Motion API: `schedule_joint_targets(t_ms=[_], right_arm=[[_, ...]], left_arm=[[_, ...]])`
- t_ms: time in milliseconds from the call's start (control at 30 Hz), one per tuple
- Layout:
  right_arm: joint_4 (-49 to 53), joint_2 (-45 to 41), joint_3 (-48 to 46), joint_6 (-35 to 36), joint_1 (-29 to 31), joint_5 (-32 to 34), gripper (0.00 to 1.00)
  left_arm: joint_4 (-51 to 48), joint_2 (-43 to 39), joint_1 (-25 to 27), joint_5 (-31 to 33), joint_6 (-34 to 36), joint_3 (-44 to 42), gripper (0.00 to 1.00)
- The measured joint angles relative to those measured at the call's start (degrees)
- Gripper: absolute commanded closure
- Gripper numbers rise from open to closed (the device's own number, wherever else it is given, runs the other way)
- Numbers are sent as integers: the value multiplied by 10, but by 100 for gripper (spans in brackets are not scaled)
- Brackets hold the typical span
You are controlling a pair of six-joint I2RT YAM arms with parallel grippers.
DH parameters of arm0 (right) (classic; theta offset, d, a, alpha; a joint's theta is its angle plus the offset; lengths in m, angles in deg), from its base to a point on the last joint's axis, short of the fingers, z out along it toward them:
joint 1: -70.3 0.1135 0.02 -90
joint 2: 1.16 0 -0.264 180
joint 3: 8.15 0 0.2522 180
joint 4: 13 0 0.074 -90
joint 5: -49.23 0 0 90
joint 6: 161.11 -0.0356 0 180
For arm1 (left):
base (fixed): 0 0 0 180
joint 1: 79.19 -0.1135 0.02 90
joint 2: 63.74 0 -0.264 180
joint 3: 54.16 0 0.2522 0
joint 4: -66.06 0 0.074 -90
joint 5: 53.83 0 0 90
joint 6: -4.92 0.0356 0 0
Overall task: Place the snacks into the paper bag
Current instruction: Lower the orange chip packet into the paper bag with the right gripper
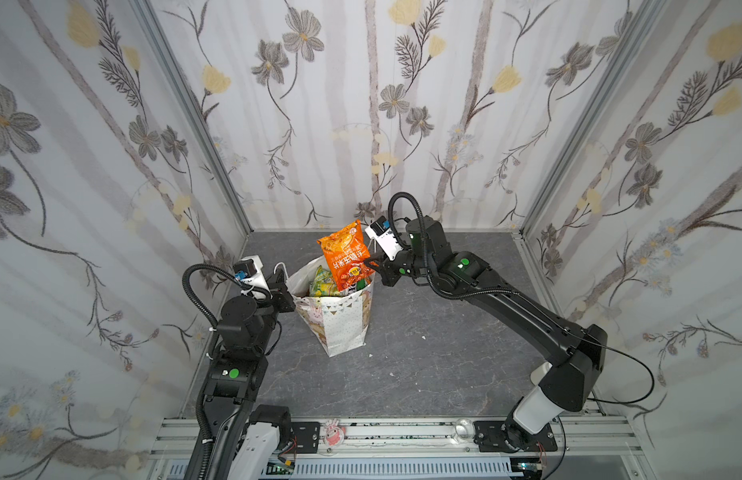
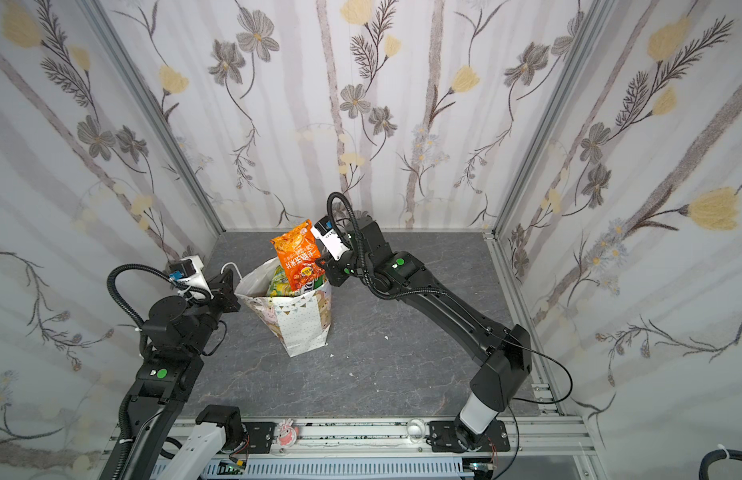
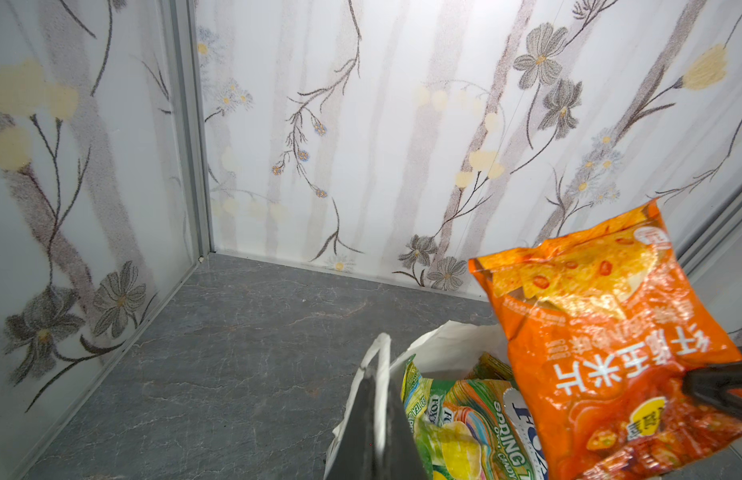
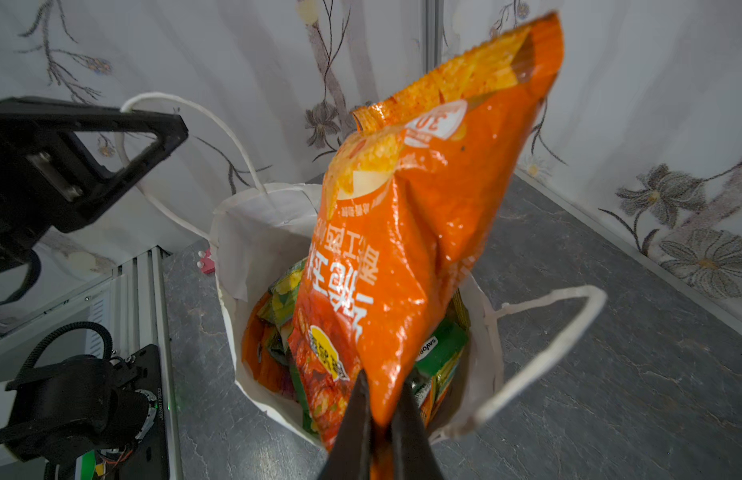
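Note:
The white paper bag (image 1: 340, 324) (image 2: 301, 328) stands upright mid-floor with its mouth open. My left gripper (image 1: 288, 286) (image 3: 377, 374) is shut on the bag's cord handle, on its left side. Green-yellow FOX'S packets (image 1: 321, 284) (image 3: 465, 415) (image 4: 440, 345) lie inside the bag. My right gripper (image 1: 371, 264) (image 4: 382, 386) is shut on the edge of an orange packet (image 1: 344, 255) (image 2: 298, 253) (image 3: 602, 332) (image 4: 423, 208). That packet stands tilted over the bag's mouth, its lower end among the packets inside and its top well above the rim.
Flowered walls close in the grey floor (image 1: 423, 374) on three sides. A white cord handle (image 4: 548, 332) hangs off the bag's right side; another (image 1: 280, 266) loops up by my left gripper. A flat pink object (image 1: 333, 432) and a clear round piece (image 1: 464, 428) sit on the front rail.

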Motion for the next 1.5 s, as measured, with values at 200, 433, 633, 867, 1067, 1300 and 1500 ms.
schedule_joint_targets(t_ms=[200,433,633,867,1067,1300,1500], right_arm=[[33,39,33,51,6,-37,80],[87,82,111,92,9,-29,42],[84,86,153,92,10,3,45],[64,157,237,76,58,82,88],[107,240,334,78,64,164,99],[148,259,342,105,67,182,99],[182,291,368,123,67,184,98]], left_arm=[[0,0,0,0,0,0,94],[0,0,0,0,0,0,94],[0,0,0,0,0,0,94],[0,-1,0,0,0,0,94],[0,-2,0,0,0,0,94],[0,-3,0,0,0,0,94],[0,-9,0,0,0,0,94]])
